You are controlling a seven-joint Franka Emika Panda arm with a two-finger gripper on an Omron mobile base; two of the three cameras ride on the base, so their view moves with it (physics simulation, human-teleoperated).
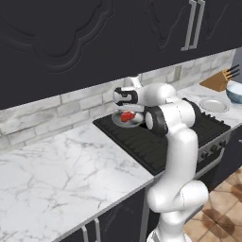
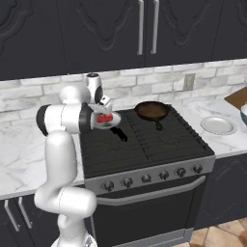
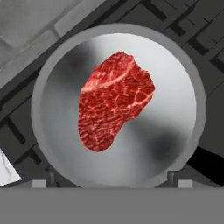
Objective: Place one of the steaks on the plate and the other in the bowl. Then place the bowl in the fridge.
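A raw red steak with pale marbling lies in a round grey pan on the stove's back left burner. My gripper hangs straight above it, open, its two fingertips wide apart over the pan's near rim and holding nothing. From the base views the gripper points down over the steak. The pale plate sits bare on the counter right of the stove. Beyond it the white-blue bowl is cut by the frame edge. The fridge is out of view.
A dark frying pan stands on the stove's back right burner. A wooden knife block is against the wall behind the plate. Dark cabinets hang above; marble counter stretches left of the stove.
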